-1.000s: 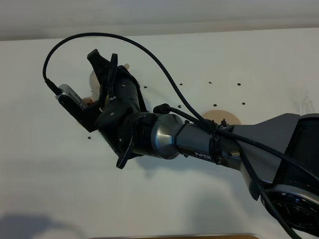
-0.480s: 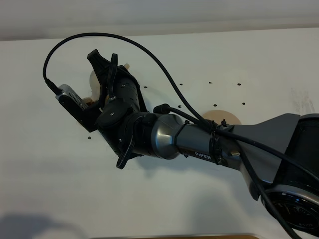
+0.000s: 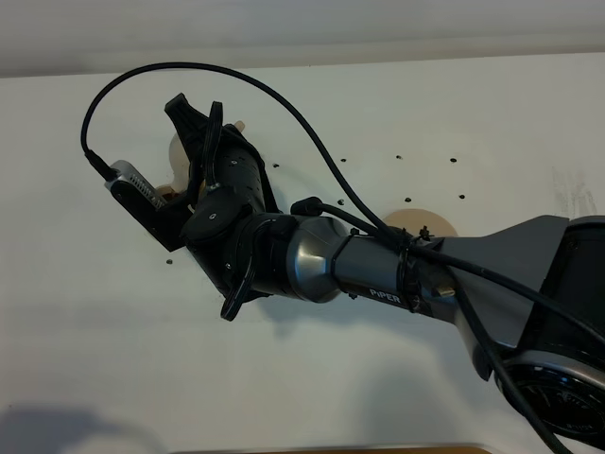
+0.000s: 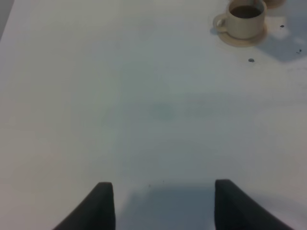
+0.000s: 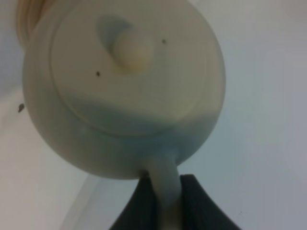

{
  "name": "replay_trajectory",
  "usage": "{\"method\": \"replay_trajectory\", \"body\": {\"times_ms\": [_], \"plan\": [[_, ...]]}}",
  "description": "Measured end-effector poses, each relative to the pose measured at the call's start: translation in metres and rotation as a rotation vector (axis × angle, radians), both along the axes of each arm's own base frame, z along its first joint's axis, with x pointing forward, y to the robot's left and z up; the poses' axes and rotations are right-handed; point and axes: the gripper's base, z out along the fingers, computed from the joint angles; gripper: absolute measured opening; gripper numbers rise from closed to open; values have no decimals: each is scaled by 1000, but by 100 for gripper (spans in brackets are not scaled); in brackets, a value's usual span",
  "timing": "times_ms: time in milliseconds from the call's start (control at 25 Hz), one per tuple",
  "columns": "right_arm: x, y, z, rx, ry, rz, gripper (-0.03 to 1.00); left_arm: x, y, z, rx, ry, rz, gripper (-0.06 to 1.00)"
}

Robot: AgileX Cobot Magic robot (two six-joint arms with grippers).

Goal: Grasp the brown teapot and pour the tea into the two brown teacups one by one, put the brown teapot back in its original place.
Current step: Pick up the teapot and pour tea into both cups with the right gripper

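Where the arm (image 3: 378, 274) narrows, it reads "PiPER". Right gripper (image 5: 162, 201) pinches the teapot (image 5: 124, 86) handle; left gripper (image 4: 158, 203) gapes, far from a cup (image 4: 245, 19).

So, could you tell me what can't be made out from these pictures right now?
- Exterior high: the right arm hides most of the brown teapot and any cup under it, and covers part of the coaster disc.
- Right wrist: the right gripper is shut on the teapot's handle; the spout is out of sight, so pouring can't be judged.
- Left wrist: one teacup on its saucer; a second saucer is cut off by the edge.
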Motion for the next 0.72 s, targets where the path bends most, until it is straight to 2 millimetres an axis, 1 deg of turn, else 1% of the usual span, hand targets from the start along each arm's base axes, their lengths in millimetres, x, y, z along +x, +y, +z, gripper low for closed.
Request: {"method": "replay_trajectory", "body": {"times_ms": [720], "plan": [[0,0,0,-5,0,5,8,0,0,0,0,0,0,52]]}}
